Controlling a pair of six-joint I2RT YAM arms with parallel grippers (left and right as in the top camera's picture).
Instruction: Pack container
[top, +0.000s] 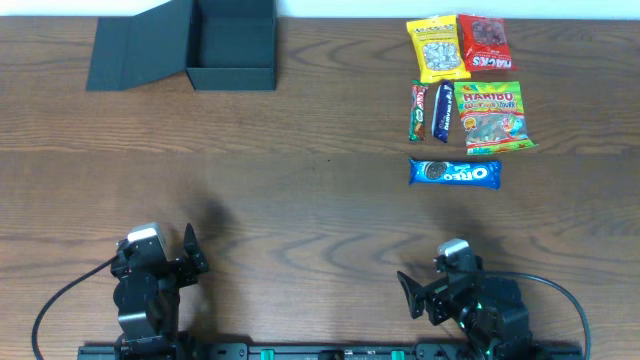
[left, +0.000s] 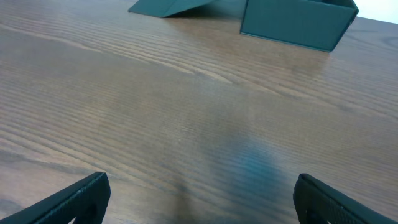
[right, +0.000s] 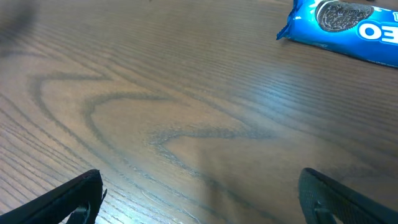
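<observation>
Fingers of left arm wide open, empty — right fingers likewise

Even, soft light; faint blurred shadows on the table; wrist views slightly soft near the bottom.

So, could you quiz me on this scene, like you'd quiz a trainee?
1. True or false: the matte dark teal cardboard box already holds a snack.
2. How many snack packets lie on the brown wooden table?
3. Which lies nearest the right gripper: A the blue Oreo biscuit pack, B the yellow bag, C the red bag?
Key: 1 false; 2 six; 3 A.
</observation>
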